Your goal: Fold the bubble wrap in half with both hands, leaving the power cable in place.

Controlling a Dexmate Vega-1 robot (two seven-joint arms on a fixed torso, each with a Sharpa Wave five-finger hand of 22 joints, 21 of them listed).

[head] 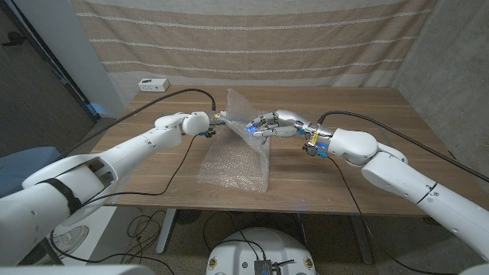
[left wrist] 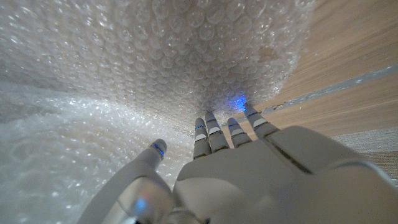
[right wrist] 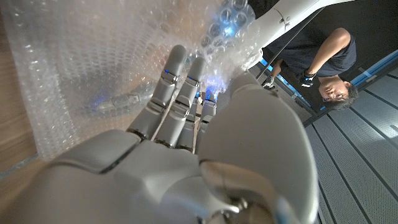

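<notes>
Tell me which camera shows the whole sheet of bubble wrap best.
The head view: it shows the bubble wrap whole, its far part lifted between the left hand and right hand, its near part on the table. Both wrist views give only close-up patches against the fingers.

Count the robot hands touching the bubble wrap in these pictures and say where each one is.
2. The left hand is at the wrap's raised left side; the right hand is at its raised right side. Both are above the table.

A wooden counter (head: pixel 367 114) stands before a striped beige curtain (head: pixel 252 38), grey floor (right wrist: pixel 360 162) in front of the counter's near edge.
</notes>
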